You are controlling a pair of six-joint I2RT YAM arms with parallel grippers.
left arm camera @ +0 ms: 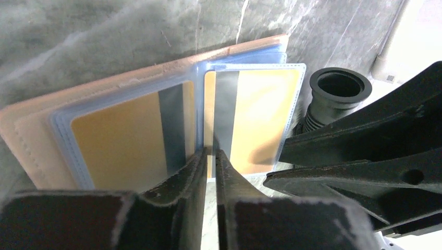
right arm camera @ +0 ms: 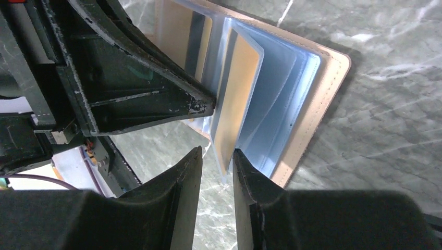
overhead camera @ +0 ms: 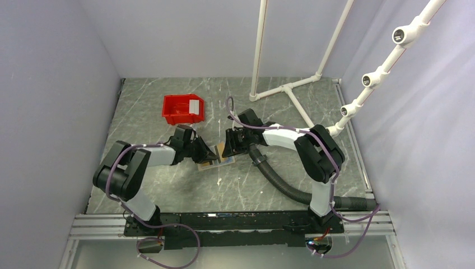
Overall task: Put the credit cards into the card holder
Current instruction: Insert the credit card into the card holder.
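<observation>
The left gripper (left arm camera: 209, 152) is showing its jaws almost closed at the fold of the pages; whether they are nipping plastic I cannot tell. The right gripper (right arm camera: 218, 153) is straddling a raised clear sleeve (right arm camera: 223, 78) carrying a gold-brown card (right arm camera: 237, 99), jaws narrowly apart. The card holder (right arm camera: 323, 94) is lying open between them. It is probably light, floppy and slick, best taken by a free edge. The marbled counter (overhead camera: 269, 185) is looking hard and smooth. Farther back, a red bin (overhead camera: 182, 109) and a white pipe frame (overhead camera: 285, 88) are standing.

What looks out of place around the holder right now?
One clear sleeve with a gold card stands up from the open holder, inside the right pincer, instead of lying flat. A black hose end lies right beside the holder.
</observation>
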